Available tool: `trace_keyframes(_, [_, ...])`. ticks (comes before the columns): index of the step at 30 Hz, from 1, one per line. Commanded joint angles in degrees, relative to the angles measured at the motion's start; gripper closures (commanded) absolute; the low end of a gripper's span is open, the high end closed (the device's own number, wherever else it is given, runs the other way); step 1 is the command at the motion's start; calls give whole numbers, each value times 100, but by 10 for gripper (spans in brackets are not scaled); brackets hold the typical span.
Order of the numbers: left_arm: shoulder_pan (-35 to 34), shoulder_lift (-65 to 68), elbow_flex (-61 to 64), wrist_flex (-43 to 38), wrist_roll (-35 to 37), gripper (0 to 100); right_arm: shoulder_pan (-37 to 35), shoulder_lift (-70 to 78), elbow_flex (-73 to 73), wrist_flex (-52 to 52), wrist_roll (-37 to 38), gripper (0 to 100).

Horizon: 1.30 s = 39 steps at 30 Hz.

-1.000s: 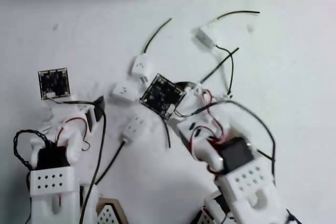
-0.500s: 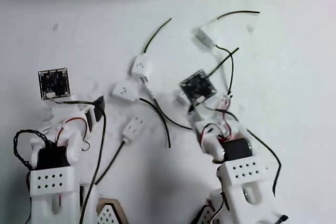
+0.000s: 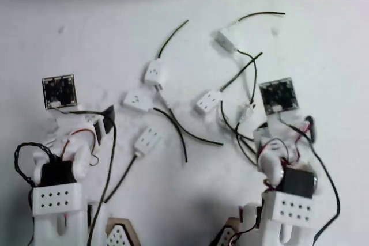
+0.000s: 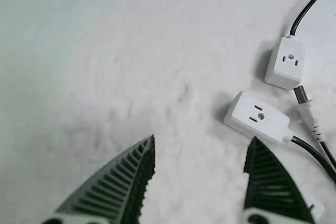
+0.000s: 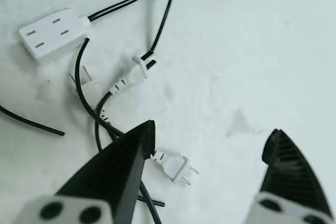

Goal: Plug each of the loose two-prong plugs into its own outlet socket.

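Since the right tool [image 5: 211,128] hangs wide open and holds nothing, with a loose two-prong plug [image 5: 176,167] on the desk [image 5: 252,35] beneath its gap, the step in hand appears to be picking that plug up. The plug lies near the middle socket [image 5: 52,32] but not touching it, with loops of black cord [image 5: 94,116] between the two. It sits just beside one finger rather than centred between them.

To do this well, the tool should first shift sideways until the plug's white body is in the middle of the gap, then come down. It should close on the body alone, leaving the prongs free and pointing outward. The thin cord behind the plug is best kept out of the grip, since pinching it would probably twist the plug. Once the plug is lifted, the prongs need turning to line up with the slots of the middle socket, and slack in the cords will need watching. A second plug [image 5: 139,66] lies closer to the middle socket and could get dragged.

The left tool [image 4: 203,139] is also spread wide and holds nothing. It hangs over bare desk well apart from the middle socket, and another socket [image 4: 257,116] lies between the two.
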Motion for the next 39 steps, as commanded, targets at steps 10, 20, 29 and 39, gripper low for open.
trace_keyframes(10, [-57, -101, 35, -132, 18, 722, 426, -268, -668, 1305, 1574, 720])
trace_keyframes(20, [-57, -101, 44, -132, 9, 722, 444, 2396, -1204, 1288, 2927, 790])
trace_keyframes(29, [-57, -101, 53, -132, 9, 722, 549, 5279, -2945, 1314, 3877, 790])
trace_keyframes(39, [-57, -101, 53, -132, 9, 722, 927, 7319, -4246, 1710, 4738, 791])
